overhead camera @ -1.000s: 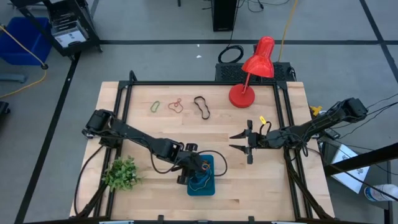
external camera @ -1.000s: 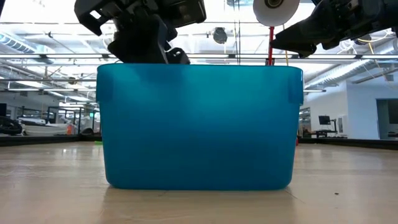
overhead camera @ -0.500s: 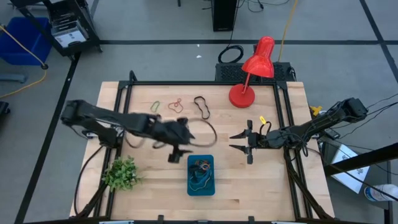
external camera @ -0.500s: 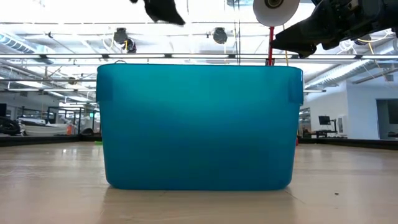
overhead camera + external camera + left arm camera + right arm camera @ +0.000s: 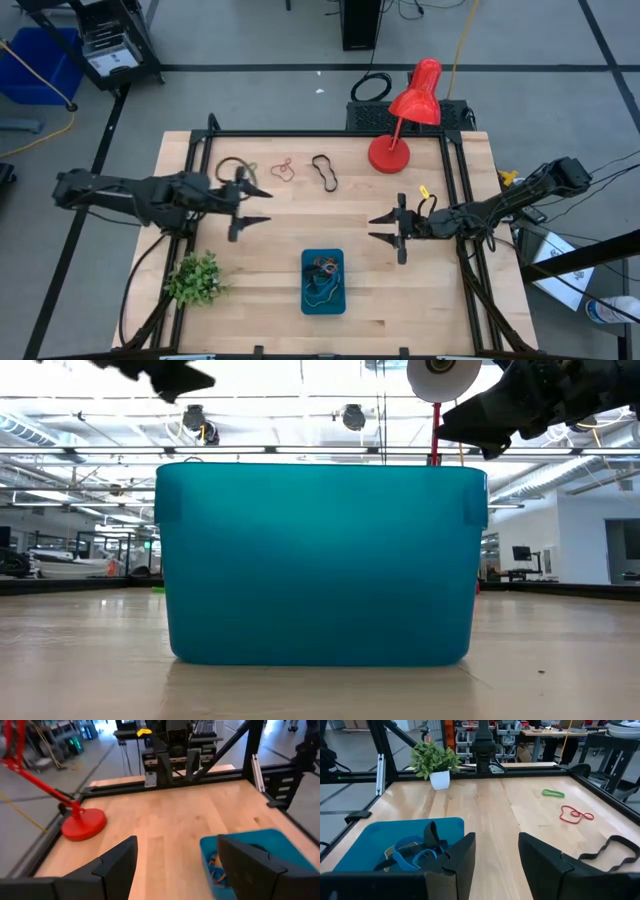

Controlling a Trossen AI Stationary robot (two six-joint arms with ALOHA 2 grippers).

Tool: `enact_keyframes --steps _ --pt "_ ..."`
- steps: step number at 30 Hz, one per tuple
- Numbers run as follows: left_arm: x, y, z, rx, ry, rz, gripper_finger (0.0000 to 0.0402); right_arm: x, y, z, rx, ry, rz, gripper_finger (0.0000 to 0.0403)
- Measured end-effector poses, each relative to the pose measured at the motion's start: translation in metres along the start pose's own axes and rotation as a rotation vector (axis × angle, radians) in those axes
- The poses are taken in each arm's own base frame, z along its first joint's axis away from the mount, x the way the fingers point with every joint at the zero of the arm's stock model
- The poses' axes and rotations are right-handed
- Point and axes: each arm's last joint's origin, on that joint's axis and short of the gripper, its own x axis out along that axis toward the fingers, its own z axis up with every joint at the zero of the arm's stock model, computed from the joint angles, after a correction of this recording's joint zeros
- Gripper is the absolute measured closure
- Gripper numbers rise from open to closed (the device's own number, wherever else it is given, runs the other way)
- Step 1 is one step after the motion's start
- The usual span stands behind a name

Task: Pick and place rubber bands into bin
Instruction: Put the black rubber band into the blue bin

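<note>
The teal bin [image 5: 323,284] stands near the table's front edge at the middle, with several rubber bands [image 5: 415,854] lying in it, blue and black among them. A red band [image 5: 283,170], a black band [image 5: 324,171] and a green band [image 5: 553,794] lie flat on the wood at the far side. My left gripper [image 5: 264,206] hovers open left of the middle, pointing toward the table's right, well clear of the bin [image 5: 260,851]. My right gripper [image 5: 376,228] hovers open right of the middle, pointing left, with nothing between its fingers.
A red lamp [image 5: 400,120] stands at the far right, its base [image 5: 82,824] on the wood. A small potted plant [image 5: 195,278] sits at the near left. Black frame rails [image 5: 200,150] run along the table's sides. Bare wood lies between the two grippers.
My left gripper has risen from just over the bin and drawn back toward the table's left and far side. It has tipped from pointing steeply down to nearly level. The bin has kept its place.
</note>
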Motion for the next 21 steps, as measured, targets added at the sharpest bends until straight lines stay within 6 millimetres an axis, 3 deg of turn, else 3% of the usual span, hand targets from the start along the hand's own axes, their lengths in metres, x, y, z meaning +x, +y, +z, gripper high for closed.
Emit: enact_keyframes --steps 6,11,16,21 --pt "-0.032 0.000 -0.038 0.007 -0.066 0.054 0.0127 0.000 0.001 0.007 0.031 -0.073 0.009 0.0257" --pt "-0.046 -0.001 -0.061 -0.039 -0.119 0.083 0.0122 0.000 0.000 0.011 0.041 -0.107 0.009 0.0257" --pt "-0.055 0.002 -0.066 -0.007 -0.152 0.197 0.0126 0.005 -0.011 0.015 0.035 -0.108 -0.053 0.0258" --pt "-0.056 0.004 -0.065 -0.009 -0.157 0.235 0.0126 0.029 -0.023 0.044 -0.040 -0.020 -0.106 0.0261"
